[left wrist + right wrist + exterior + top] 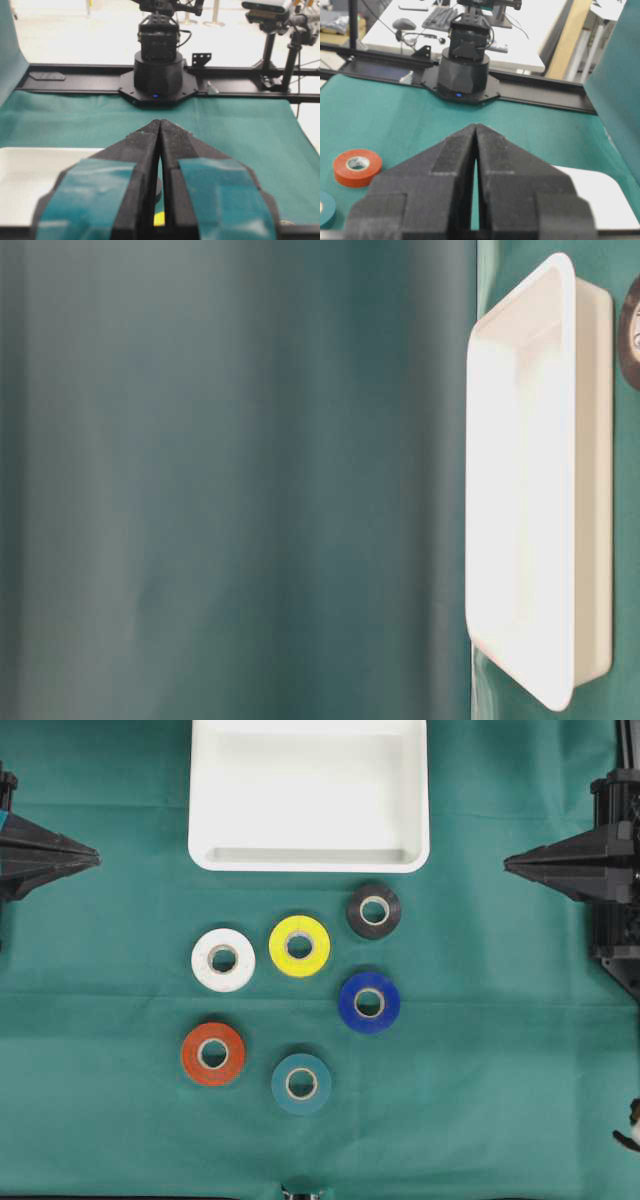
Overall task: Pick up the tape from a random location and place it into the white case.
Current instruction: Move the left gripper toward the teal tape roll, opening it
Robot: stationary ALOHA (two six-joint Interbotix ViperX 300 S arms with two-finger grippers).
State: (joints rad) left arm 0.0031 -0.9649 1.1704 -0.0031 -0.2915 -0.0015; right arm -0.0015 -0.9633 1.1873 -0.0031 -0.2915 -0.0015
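Both grippers, left (95, 857) and right (508, 864), sit closed and empty at the table's edges. 6 tapes (299, 945) lie below the white case (308, 857). Nothing's started, I'd say; next, open 1 gripper and reach for a roll.

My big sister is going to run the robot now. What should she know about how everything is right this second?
Left hand: shut, holding nothing, parked at the left edge of the table.
Right hand: shut, holding nothing, parked at the right edge.
White case: at the top middle of the green cloth, nothing in it.
Tape rolls, all lying flat on the cloth below the case: black, yellow, white, blue, orange, teal.
Done: nothing yet.
Left: pick up a tape roll and put it in the white case.
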